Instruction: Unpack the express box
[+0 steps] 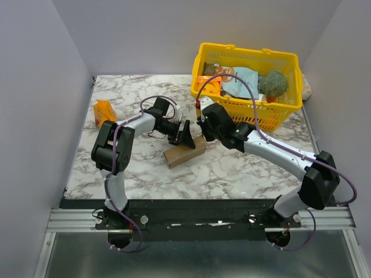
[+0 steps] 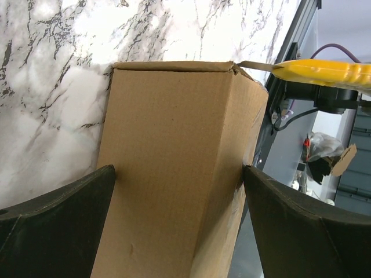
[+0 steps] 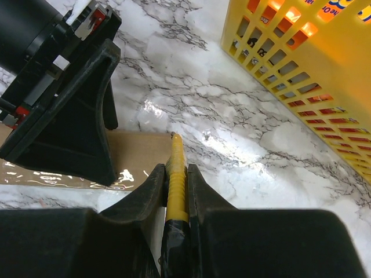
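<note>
The express box (image 1: 184, 152), a small brown carton, lies on the marble table at the centre. My left gripper (image 1: 184, 136) comes down over it. In the left wrist view its two fingers press the carton's (image 2: 174, 174) opposite sides, left gripper (image 2: 177, 168) shut on it at full width. My right gripper (image 3: 175, 168) is shut on a yellow cutter (image 3: 175, 152). The cutter's tip rests at the carton's (image 3: 139, 152) right end, beside the left gripper's fingers (image 3: 64, 116). The blade of the cutter (image 2: 324, 70) meets the carton's far top corner.
A yellow mesh basket (image 1: 249, 51) holding several items stands at the back right, close to my right gripper (image 1: 203, 128); its wall (image 3: 301, 69) fills the right wrist view's upper right. A small orange snack packet (image 1: 104, 112) sits at the left.
</note>
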